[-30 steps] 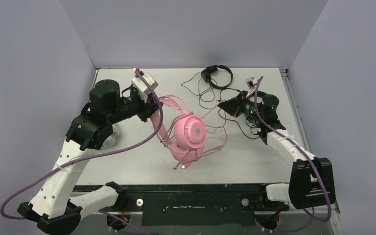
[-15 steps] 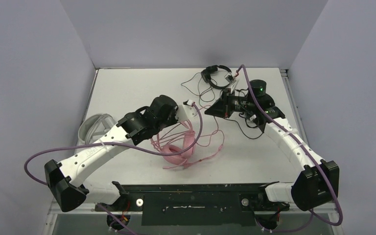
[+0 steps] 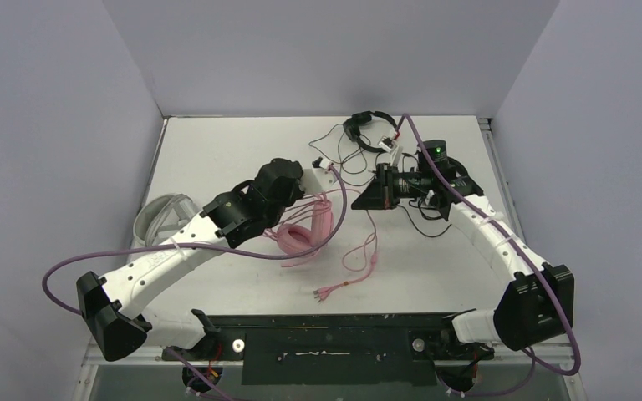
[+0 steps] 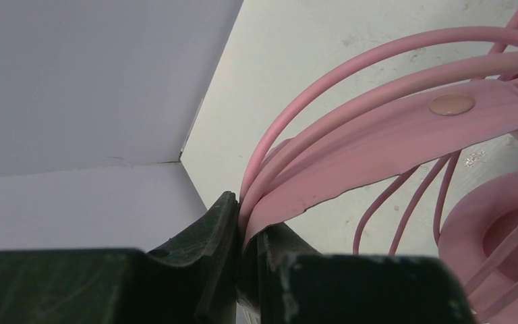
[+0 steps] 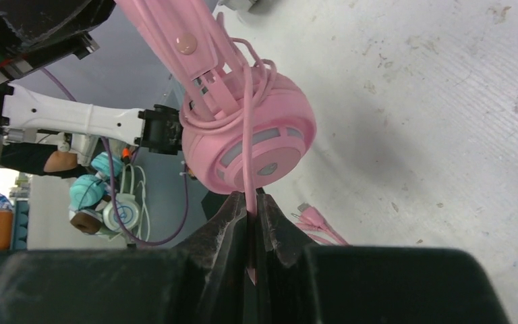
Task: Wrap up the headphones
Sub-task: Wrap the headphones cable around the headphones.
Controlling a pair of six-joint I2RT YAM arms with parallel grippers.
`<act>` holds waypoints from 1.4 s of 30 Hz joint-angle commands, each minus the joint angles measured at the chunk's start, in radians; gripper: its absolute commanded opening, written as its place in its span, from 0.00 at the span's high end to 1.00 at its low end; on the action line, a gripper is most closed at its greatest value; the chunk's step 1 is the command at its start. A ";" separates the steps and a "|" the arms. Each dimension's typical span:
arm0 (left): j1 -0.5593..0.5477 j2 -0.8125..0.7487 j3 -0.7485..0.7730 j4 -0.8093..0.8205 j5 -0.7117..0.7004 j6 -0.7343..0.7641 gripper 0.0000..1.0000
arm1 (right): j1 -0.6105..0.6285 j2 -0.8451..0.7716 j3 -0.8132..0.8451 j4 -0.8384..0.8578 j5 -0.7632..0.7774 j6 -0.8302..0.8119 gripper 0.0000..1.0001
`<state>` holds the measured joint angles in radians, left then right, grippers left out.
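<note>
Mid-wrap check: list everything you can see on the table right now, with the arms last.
pink headset: one, pink, mid-table, held by its headband
pink cable: one, pink, crossing the earcup, loose end trailing toward the near edge
black headset: one visible, black, far edge
black cords: loose, black, near the black headset
white-grey headset: one, left side, partly under the left arm
table: white
left gripper: shut on the headband
right gripper: shut on the pink cable

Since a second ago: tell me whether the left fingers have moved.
Yes. Clamped on the pink headset, the left fingers came down, closer to the table.
</note>
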<state>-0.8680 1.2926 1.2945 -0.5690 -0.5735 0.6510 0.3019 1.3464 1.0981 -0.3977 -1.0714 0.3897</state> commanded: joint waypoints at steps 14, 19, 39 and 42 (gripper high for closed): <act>0.002 0.146 0.048 0.316 -0.442 -0.220 1.00 | 0.055 -0.150 -0.112 0.447 -0.036 0.465 1.00; 0.005 0.234 0.175 0.183 -0.487 -0.449 1.00 | 0.082 -0.161 -0.110 0.440 0.032 0.477 0.95; 0.139 0.297 0.430 -0.144 -0.241 -1.182 1.00 | 0.345 -0.133 -0.107 0.358 0.529 0.379 0.61; 0.158 0.240 0.403 -0.107 -0.205 -1.172 1.00 | 0.386 -0.131 -0.103 0.323 0.584 0.333 0.58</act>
<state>-0.7418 1.6814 1.6855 -0.7902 -0.8467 -0.4191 0.6376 1.2331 0.9394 -0.0101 -0.6083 0.8242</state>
